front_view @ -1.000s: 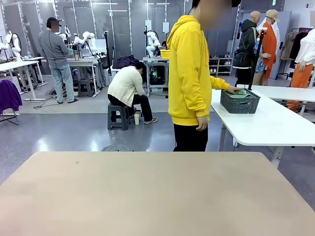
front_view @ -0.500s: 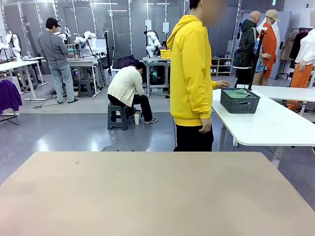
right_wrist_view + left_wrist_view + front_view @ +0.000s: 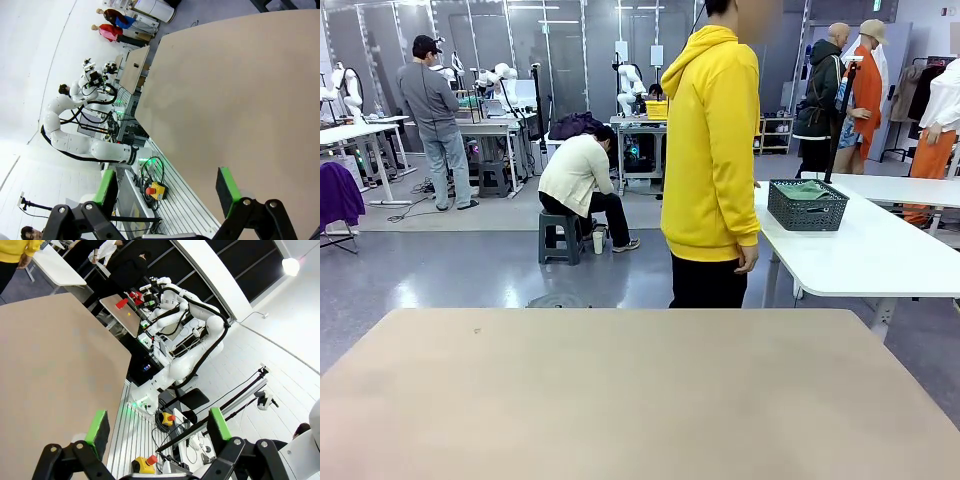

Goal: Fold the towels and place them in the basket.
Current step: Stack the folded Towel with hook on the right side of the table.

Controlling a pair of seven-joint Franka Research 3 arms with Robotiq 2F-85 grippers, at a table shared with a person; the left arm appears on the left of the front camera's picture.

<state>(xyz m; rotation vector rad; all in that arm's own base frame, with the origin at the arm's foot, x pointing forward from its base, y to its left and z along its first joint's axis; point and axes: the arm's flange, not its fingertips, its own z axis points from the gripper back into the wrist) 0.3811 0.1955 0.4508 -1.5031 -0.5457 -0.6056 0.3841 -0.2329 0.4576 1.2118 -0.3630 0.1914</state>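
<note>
Desk (image 3: 640, 400): the tan top runs bare across the near part of the front view, with both arms parked off its edges.
Person (image 3: 712, 150): stands just past the far edge in a yellow hoodie, back mostly turned, one hand (image 3: 747, 259) hanging loose at the hip.
Basket (image 3: 807, 205): dark mesh, sitting on the white side desk (image 3: 880, 250) to the person's right in the picture, well apart from the tan desk.
Towels (image 3: 806, 190): a green one lies folded inside the basket, its top just showing over the rim; how many lie under it cannot be told.
Left tool (image 3: 158, 426): jaws spread wide, green pads (image 3: 98, 426) far apart, nothing between them; it hangs out over the desk's edge, with the tan top on one side and a rack of gear on the floor below.
Right tool (image 3: 168, 190): also wide, green pads (image 3: 226, 184) well apart and holding nothing; the tan top fills the far side of its view and the desk's edge runs beneath it.
Other arm: each wrist view catches the opposite white arm folded up beside the desk.
Background: other people at work tables across the hall, one seated on a stool (image 3: 560, 235).
</note>
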